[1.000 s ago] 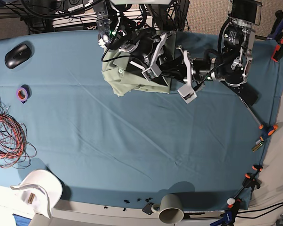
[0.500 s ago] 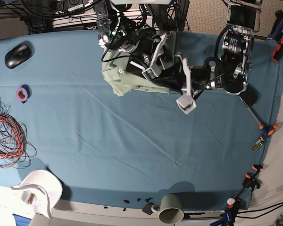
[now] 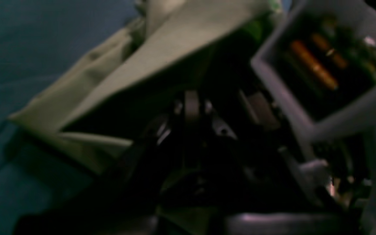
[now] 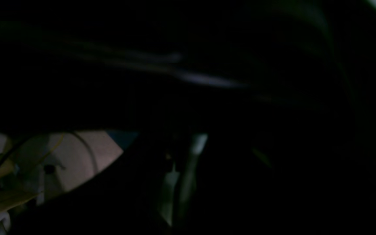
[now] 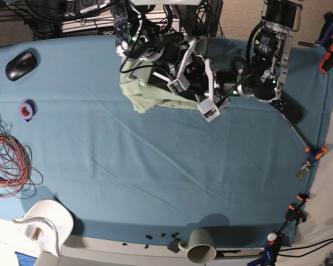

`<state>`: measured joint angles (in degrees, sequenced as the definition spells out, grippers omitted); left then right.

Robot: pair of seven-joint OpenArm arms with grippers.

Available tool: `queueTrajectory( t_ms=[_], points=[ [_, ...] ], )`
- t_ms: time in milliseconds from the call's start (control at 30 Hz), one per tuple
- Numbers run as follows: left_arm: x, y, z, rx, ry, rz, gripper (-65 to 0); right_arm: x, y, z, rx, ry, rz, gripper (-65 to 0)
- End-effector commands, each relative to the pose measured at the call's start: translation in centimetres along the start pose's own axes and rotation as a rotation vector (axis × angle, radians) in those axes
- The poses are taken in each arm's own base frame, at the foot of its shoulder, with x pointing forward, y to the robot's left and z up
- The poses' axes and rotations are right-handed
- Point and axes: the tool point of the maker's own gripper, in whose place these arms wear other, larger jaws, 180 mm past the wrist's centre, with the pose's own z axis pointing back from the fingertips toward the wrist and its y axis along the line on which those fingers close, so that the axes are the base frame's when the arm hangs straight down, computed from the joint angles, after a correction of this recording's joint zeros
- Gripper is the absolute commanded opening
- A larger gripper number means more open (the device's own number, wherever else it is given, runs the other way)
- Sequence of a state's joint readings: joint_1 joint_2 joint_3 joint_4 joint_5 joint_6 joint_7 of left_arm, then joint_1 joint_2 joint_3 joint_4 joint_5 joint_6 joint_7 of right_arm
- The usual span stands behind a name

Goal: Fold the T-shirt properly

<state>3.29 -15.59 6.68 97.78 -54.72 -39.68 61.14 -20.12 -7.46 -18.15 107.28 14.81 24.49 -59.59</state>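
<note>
- T-shirt (image 5: 147, 91) is seen bunched at the far edge of the blue cloth (image 5: 155, 166), under both arms.
- Left gripper (image 5: 195, 83) is closed; a grip cannot be told.
- Right gripper (image 5: 175, 61) is closed likewise, its contents hidden.

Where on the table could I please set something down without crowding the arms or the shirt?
The widest bare stretch is the middle of the blue cloth, between the red wires on one side and the clamps on the other. The back edge is crowded: both arms bunch over the shirt. A mug sits at the front.
</note>
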Motion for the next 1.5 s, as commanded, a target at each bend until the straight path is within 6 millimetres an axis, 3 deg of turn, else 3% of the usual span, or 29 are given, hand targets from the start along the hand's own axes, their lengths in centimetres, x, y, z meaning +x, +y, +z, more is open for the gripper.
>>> queueTrajectory(
  t_ms=[0, 367, 667, 767, 1167, 1467],
  points=[
    [1.3, -0.1, 0.3, -0.006, -0.04, -0.024, -65.0, 1.0, 0.4, 0.2, 0.012, -0.034, 0.011, -65.0],
    [0.7, 0.2, 0.5, 0.005, 0.002, -0.033, -65.0, 0.4, 0.4, 0.2, 0.013, 0.001, 0.011, -65.0],
    [0.2, 2.4, 1.4, 0.1, 0.054, -0.079, -65.0, -0.2, 0.5, 0.2, 0.018, 0.036, 0.009, -65.0],
    [-0.4, 3.3, 1.7, 0.146, 0.096, -0.095, -65.0, 0.7, 1.2, 0.6, 0.051, 0.0, -0.005, -65.0],
    [-1.0, 3.8, 2.5, 0.157, 0.116, -0.095, -65.0, 5.8, 2.4, 4.3, 0.055, -0.172, 0.057, -65.0],
    [-0.7, 3.9, 2.5, 0.163, 0.099, -0.089, -65.0, 6.0, 2.3, 4.5, 0.041, -0.184, 0.066, -65.0]
  ],
)
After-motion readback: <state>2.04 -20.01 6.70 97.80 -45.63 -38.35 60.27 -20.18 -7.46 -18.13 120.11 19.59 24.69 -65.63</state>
